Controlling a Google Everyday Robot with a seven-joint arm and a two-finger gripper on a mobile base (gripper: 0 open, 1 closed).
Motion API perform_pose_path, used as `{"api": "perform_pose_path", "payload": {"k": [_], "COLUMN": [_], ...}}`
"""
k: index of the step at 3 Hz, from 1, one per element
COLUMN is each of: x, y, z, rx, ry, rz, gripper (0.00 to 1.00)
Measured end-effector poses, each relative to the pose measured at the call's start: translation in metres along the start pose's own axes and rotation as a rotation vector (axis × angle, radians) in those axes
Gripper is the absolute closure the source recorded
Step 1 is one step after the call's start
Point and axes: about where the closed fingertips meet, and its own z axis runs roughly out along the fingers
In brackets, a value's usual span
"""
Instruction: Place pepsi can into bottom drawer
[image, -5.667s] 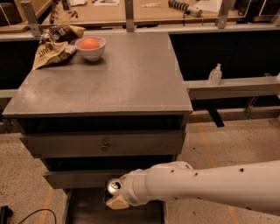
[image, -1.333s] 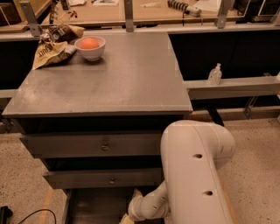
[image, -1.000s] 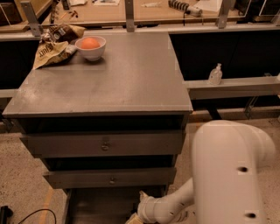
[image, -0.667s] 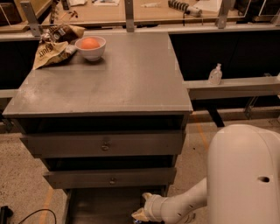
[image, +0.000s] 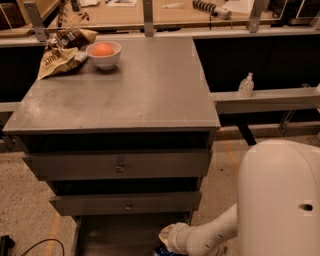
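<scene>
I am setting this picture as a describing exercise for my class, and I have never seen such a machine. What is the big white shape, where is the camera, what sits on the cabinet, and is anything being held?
The big white shape is the robot arm, seen close up. There is only one camera. It looks down from above, and where it is mounted is not known. The arm bends down to its gripper, which is low over the open bottom drawer of a grey cabinet. A dark blue sliver at the picture's lower edge, right by the gripper, looks like the pepsi can. Whether it is gripped cannot be seen. At the back left of the cabinet's top stands a white bowl holding an orange fruit. Beside it lies a crumpled snack bag.
</scene>
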Motion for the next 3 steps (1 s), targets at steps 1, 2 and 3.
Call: {"api": "perform_pose_path", "payload": {"k": [1, 2, 3], "x": [0.006, -0.025, -0.033], "y": [-0.01, -0.005, -0.007], "z": [-0.046, -0.091, -0.12], "rx": [0.084, 0.17, 0.232], "ry": [0.032, 0.026, 0.033], "rz": [0.024, -0.084, -0.122], "gripper": [1.0, 1.0, 0.84]}}
